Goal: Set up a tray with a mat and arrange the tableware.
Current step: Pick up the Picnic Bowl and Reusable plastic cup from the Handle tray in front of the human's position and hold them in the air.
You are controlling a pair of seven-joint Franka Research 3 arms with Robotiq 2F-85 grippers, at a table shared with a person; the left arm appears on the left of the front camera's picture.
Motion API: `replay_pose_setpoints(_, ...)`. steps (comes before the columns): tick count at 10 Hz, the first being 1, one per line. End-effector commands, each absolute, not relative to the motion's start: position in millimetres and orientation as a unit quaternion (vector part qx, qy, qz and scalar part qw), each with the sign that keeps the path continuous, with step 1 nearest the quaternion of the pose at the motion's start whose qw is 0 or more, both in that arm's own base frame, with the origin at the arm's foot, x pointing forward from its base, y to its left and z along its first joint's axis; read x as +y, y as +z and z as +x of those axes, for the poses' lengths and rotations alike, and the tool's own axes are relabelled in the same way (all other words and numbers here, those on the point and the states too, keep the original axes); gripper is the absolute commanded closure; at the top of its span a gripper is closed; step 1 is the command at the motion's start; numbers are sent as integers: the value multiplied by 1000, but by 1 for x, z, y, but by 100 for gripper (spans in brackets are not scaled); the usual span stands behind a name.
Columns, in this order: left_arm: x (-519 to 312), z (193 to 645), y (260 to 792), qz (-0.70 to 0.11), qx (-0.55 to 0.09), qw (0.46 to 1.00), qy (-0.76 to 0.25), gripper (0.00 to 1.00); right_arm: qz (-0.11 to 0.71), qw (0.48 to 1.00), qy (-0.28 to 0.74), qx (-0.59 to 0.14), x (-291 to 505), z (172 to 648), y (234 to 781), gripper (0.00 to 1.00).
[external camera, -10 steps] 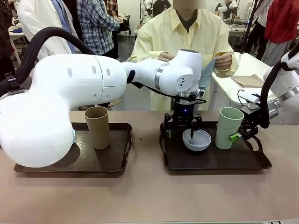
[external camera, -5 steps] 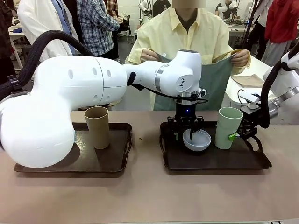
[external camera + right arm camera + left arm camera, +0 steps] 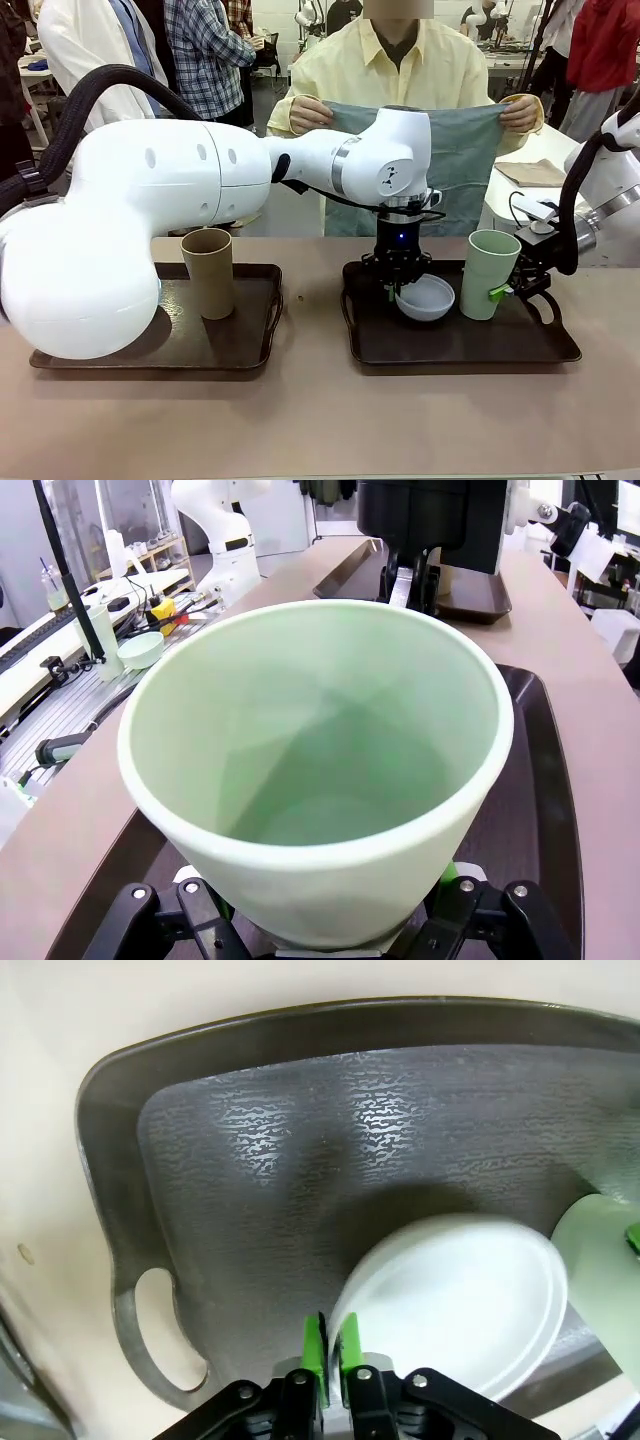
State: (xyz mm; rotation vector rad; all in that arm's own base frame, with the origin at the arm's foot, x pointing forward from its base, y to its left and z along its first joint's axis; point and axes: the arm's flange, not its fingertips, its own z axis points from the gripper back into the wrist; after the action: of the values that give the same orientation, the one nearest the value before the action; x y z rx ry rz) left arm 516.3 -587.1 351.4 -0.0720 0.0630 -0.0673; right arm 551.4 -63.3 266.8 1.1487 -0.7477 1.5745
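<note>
On the right tray [image 3: 450, 345], my left gripper [image 3: 398, 287] is shut on the left rim of a pale bowl [image 3: 428, 298], which tilts slightly. In the left wrist view its green pads [image 3: 318, 1342] pinch the bowl [image 3: 460, 1300] at its edge, over the tray [image 3: 250, 1170]. My right gripper [image 3: 506, 291] is shut on the pale green cup [image 3: 490, 270] standing on the same tray. That cup [image 3: 320, 780] rises close in front of the right gripper [image 3: 320, 935]. A tan cup [image 3: 207, 272] stands on the left tray [image 3: 120, 350]. The person holds a grey-green mat [image 3: 455, 150] spread out behind the table.
The two dark trays lie side by side with a strip of bare table [image 3: 312, 320] between them. The left arm [image 3: 300, 160] spans the table above the left tray. Bare tabletop [image 3: 320, 420] runs along the near edge. Other people stand behind.
The left gripper has shut on the bowl's rim and tipped the bowl. The right gripper has shut on the green cup. The person has unfolded the mat and lifted it wide.
</note>
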Motion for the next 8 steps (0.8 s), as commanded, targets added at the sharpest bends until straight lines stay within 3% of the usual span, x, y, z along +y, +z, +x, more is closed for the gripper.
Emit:
replay_pose_setpoints(1, -593, 523, 357, -42, 39, 998, -37, 100, 475, 493, 656, -319, -65, 549, 265, 100)
replay_pose_setpoints(3, -592, 523, 361, -32, 40, 998, -31, 100, 470, 494, 654, -327, -68, 546, 270, 100)
replay_pose_setpoints(4, -587, 522, 366, -14, 46, 999, -23, 100, 475, 494, 650, -330, -71, 543, 282, 29)
replay_pose_setpoints(8, -553, 495, 462, -25, 17, 1000, -7, 100, 430, 487, 674, -351, -75, 485, 392, 29)
